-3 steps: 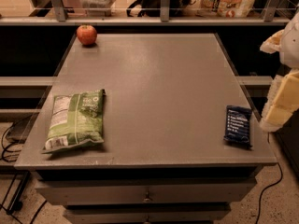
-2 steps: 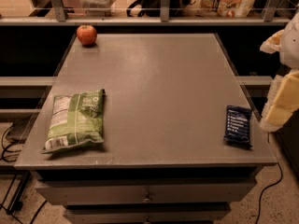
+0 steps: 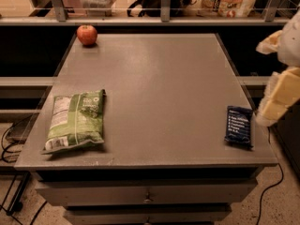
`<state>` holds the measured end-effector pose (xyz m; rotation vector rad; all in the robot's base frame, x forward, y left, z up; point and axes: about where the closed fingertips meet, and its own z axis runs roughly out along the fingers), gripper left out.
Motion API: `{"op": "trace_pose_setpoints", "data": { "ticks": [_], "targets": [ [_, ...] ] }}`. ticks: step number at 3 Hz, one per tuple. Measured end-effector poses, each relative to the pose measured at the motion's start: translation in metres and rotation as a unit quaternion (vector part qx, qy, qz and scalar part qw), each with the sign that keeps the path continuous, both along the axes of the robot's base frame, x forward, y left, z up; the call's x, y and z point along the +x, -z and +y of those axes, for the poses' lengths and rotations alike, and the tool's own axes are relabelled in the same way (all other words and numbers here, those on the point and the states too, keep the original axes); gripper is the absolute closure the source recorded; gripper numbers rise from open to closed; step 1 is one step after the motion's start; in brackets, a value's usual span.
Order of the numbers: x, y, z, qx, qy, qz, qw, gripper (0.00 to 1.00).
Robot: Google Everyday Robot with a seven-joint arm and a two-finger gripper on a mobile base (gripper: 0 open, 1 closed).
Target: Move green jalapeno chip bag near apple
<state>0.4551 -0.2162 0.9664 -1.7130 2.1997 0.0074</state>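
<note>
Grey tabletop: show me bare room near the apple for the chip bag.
Bare: the whole middle of the grey tabletop, from the small red apple at the far-left corner along the far edge, and between the crinkly light-green chip bag and dark blue packet. Crowded at the right edge, where the pale pincer hangs beside that packet.

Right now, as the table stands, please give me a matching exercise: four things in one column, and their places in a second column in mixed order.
Things:
1. green jalapeno chip bag
2. apple
3. dark blue packet
4. gripper

Places:
A. far left corner of the table
B. beyond the table's right edge
C. near right, flat on the table
D. near left, flat on the table

Pairs: 1-D; 2-A; 3-C; 4-B
</note>
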Motion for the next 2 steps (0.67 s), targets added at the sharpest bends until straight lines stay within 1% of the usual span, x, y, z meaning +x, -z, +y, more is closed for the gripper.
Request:
{"op": "trace_pose_setpoints", "data": {
  "ticks": [1,2],
  "targets": [
    [0.009,0.016,0.026,0.094,-0.031,0.015,0.9950,0.00],
    [0.011,0.025,0.065,0.170,-0.062,0.021,0.9832,0.00]
  ]
}}
